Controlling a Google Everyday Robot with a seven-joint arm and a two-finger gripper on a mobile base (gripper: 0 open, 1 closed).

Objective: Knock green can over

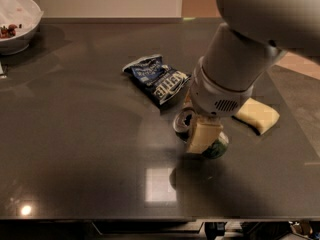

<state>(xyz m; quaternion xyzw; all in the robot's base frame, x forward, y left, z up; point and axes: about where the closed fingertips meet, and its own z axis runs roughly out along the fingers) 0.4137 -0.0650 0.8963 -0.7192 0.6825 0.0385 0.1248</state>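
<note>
**Insp. A:** Status on the green can point(219, 147)?

**Insp. B:** Centre-right of frame, on the dark table point(75, 134). It sits just below the blue chip bag point(157, 76) and left of the yellow sponge point(257, 115). Can is tilted: silver top twd upper left, green base twd lower right. Not upright, but doesn't read as flat on its side either.

**Insp. A:** Gripper point(201, 134)?

**Insp. B:** Right on the can, touching it. Arm comes down from upper right and covers the can's mid section. Apart or clamped: cannot tell, contact pt is hidden.

**Insp. A:** Progress?

**Insp. B:** Judged approx. mid-tip. Approach and contact are done. Left to do: can must end up lying on the table w/ gripper clear of it. Bag and sponge are near, not touching the can. Bowl point(15, 29) is well apart at upper left.
</note>
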